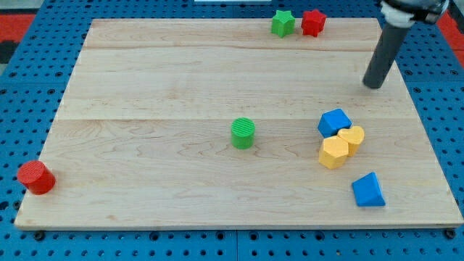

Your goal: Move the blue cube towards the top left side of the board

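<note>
The blue cube (334, 122) sits right of the board's middle, touching a yellow block (352, 138) at its lower right. My tip (373, 85) is up and to the right of the blue cube, apart from it, near the board's right edge.
A second yellow block (333, 153) lies just below the blue cube. A blue wedge-like block (368, 191) is at lower right. A green cylinder (243, 133) is at mid-board. A green star (283, 23) and red star (313, 22) sit at the top edge. A red cylinder (35, 177) is at lower left.
</note>
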